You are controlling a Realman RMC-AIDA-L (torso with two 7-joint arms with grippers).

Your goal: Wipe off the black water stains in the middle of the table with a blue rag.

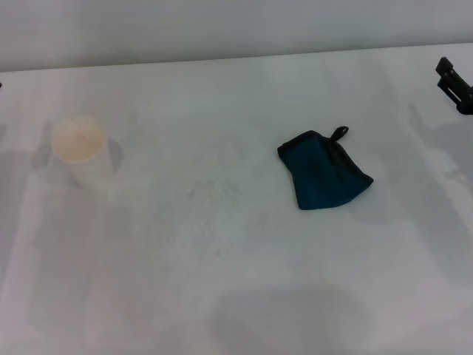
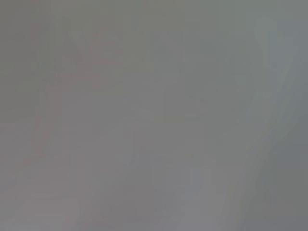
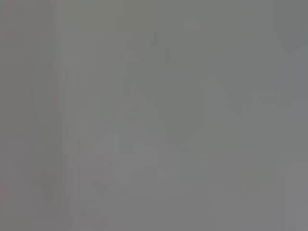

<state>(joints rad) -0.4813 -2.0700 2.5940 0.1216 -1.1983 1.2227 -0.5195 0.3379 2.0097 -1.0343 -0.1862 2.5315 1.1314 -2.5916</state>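
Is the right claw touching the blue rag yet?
Apart. The head view shows the right claw at the table's far right edge, with bare white tabletop between it and the blue rag.

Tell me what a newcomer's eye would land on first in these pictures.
The blue rag stands out most: a dark crumpled cloth right of the middle of the white table, with a small black loop at its far corner. Next is the white paper cup standing upright on the left side. At the far right edge the right gripper just shows, well away from the rag; no dark stains are visible.
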